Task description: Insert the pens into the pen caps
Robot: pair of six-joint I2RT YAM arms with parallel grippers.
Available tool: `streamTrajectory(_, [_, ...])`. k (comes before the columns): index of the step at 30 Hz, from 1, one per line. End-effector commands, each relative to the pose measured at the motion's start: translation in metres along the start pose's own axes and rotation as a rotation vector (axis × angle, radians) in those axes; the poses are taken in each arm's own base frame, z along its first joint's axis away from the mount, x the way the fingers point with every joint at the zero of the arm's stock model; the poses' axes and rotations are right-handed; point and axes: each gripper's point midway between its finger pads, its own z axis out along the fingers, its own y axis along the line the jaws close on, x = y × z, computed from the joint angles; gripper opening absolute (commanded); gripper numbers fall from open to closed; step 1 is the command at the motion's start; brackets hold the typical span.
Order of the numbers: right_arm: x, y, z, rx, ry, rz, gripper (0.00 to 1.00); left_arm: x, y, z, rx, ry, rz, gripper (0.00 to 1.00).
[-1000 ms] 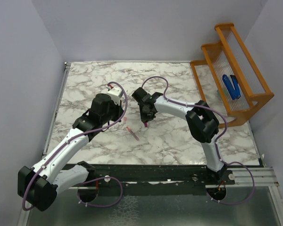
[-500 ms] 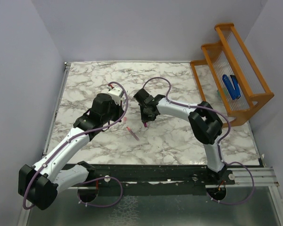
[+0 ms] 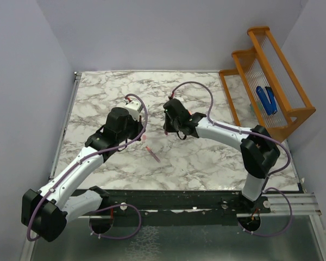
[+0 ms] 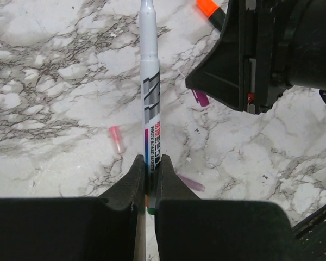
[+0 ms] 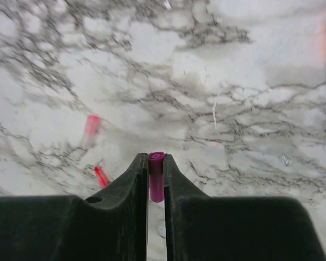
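My left gripper [image 4: 150,161] is shut on the lower part of a slim whitish-grey pen [image 4: 149,92], whose bare tip points away from me. In the top view this gripper [image 3: 140,135] is left of centre. My right gripper [image 5: 156,159] is shut on a magenta-purple cap [image 5: 156,179], held above the table. It faces the left gripper from the right [image 3: 168,129], and the cap shows in the left wrist view [image 4: 200,98]. A slim pink pen [image 3: 153,154] lies on the marble below both grippers. The orange tip of the black marker [image 4: 209,10] shows by the right gripper.
A small pink piece [image 4: 117,140] lies on the marble left of the held pen and also shows in the right wrist view [image 5: 91,129]. An orange wooden rack [image 3: 271,81] with blue chunky objects [image 3: 266,99] stands at the far right. Walls enclose the table.
The right arm's elbow has swung out to the right, and its gripper has risen with the cap. The left arm has hardly moved.
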Motion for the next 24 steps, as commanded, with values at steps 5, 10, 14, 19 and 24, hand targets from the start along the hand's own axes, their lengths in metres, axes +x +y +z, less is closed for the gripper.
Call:
streamTrajectory(5, [-0.088,0.031,-0.045,-0.127,-0.360,-0.009,0.16,-0.019,-0.050,-0.006,0.272,-0.089,-0.097,0.00])
streamTrajectory(10, [-0.129,0.045,-0.076,-0.197,-0.517,0.024,0.17,-0.013,-0.065,-0.013,0.358,-0.107,-0.154,0.00])
streamTrajectory(14, [-0.151,0.048,-0.099,-0.228,-0.620,0.052,0.18,-0.012,-0.068,-0.017,0.380,-0.128,-0.181,0.00])
streamTrajectory(19, [-0.170,0.051,-0.122,-0.268,-0.700,0.085,0.18,-0.016,-0.075,-0.021,0.429,-0.176,-0.227,0.00])
streamTrajectory(24, [-0.174,0.058,-0.131,-0.324,-0.717,0.107,0.18,-0.013,-0.080,-0.019,0.470,-0.193,-0.280,0.00])
